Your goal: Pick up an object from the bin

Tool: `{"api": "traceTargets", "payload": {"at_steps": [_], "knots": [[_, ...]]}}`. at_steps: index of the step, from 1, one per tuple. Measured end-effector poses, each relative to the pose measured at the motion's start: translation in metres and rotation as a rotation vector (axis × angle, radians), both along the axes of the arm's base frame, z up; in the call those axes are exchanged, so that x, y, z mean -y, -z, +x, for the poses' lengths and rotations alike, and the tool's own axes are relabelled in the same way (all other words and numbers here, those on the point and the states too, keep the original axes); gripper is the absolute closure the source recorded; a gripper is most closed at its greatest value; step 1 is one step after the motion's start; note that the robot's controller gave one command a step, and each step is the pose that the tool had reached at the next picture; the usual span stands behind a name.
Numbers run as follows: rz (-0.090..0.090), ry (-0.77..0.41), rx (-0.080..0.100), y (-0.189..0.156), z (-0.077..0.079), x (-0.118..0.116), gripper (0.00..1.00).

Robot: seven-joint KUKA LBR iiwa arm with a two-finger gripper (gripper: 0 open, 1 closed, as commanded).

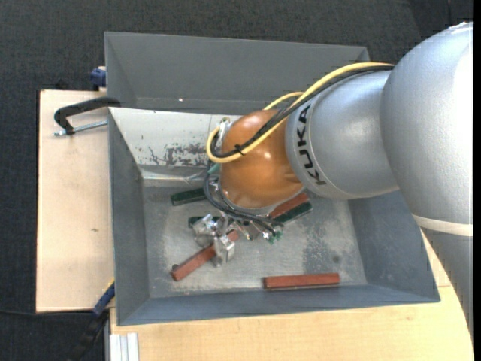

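My gripper (219, 241) reaches down into the middle of the bin, under the orange cover, with its metal fingertips low over the floor. They sit at the upper end of a reddish-brown stick (194, 264) that lies slanted toward the front left. A dark green flat piece (186, 196) lies just behind the gripper, to its left. A small green and metal bit (271, 234) lies right of the fingertips, with a red and green strip (294, 209) slanting up behind it.
Another reddish-brown bar (301, 280) lies flat near the bin's front wall, right of centre. The arm and its orange cover hide the bin's middle and right back part.
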State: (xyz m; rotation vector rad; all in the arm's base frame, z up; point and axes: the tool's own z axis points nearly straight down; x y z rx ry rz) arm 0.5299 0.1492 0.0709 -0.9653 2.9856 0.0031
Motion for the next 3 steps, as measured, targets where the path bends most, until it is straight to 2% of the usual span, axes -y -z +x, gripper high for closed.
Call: {"api": "traceTargets", "payload": {"at_steps": [1,2,3], "knots": [[0.000,0.000,0.000,0.000,0.000,0.000,1.00],[-0.001,-0.021,-0.005,-0.054,0.001,-0.001,1.00],[0.000,-0.060,0.001,-0.150,-0.002,0.002,1.00]]}}
